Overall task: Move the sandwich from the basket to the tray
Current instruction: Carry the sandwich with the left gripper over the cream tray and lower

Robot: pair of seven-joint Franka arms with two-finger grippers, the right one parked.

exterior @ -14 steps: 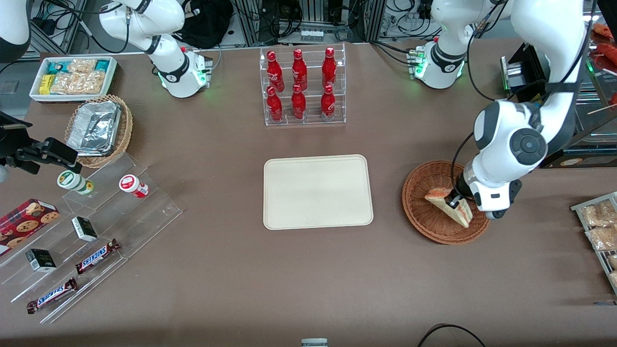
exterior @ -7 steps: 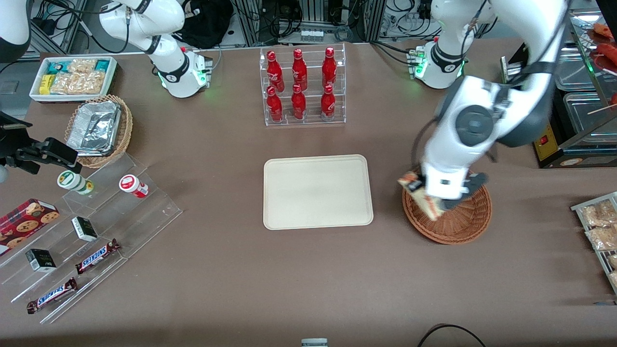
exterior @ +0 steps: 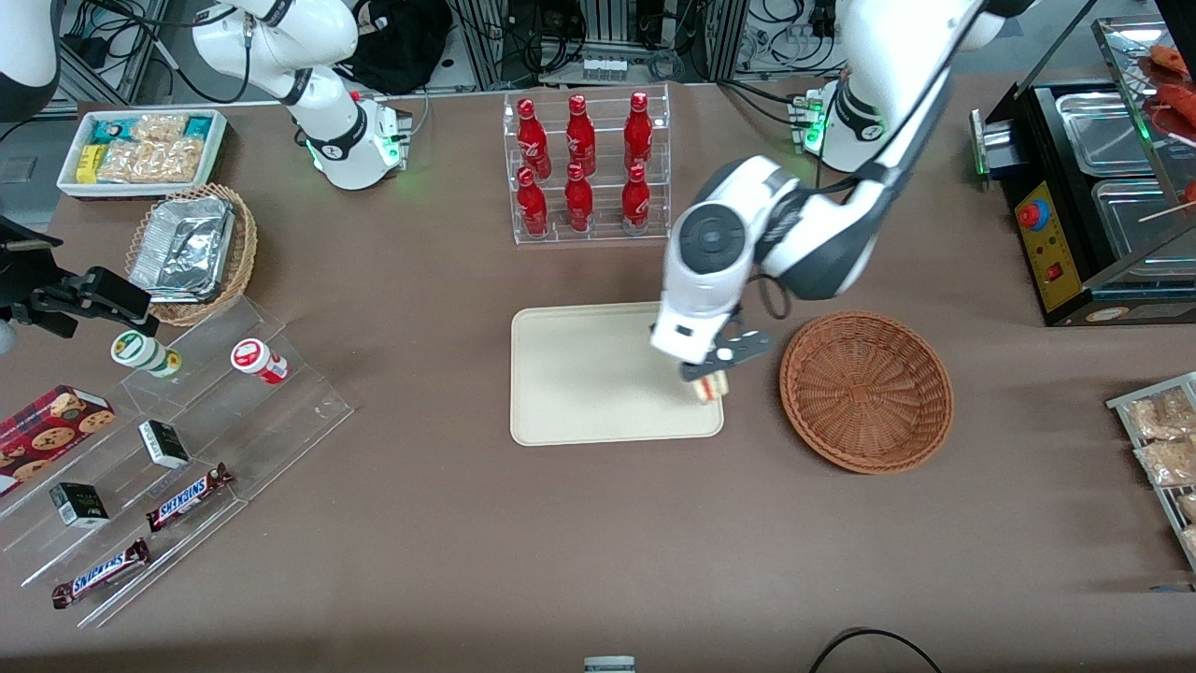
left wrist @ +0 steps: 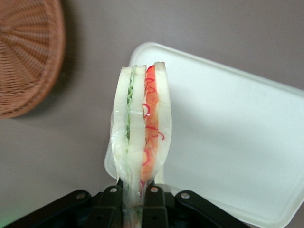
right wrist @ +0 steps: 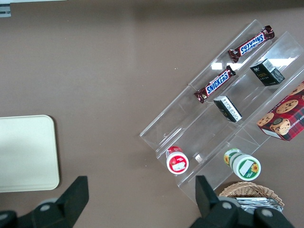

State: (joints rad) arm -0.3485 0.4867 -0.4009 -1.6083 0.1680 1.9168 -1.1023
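The front camera is looking steeply down over the whole table from high up. The left wrist camera is riding close above the hand, viewing the tray, which the front view and the downward-facing right wrist view are also showing.

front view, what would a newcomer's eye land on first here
The white left arm's gripper stands out first, shut on the clear-wrapped sandwich over the edge of the cream tray nearest the basket. Beside the tray, toward the working arm's end of the table, sits the reddish-brown wicker basket with nothing in it. Farther from the camera than the tray, a clear rack of red bottles catches the eye.
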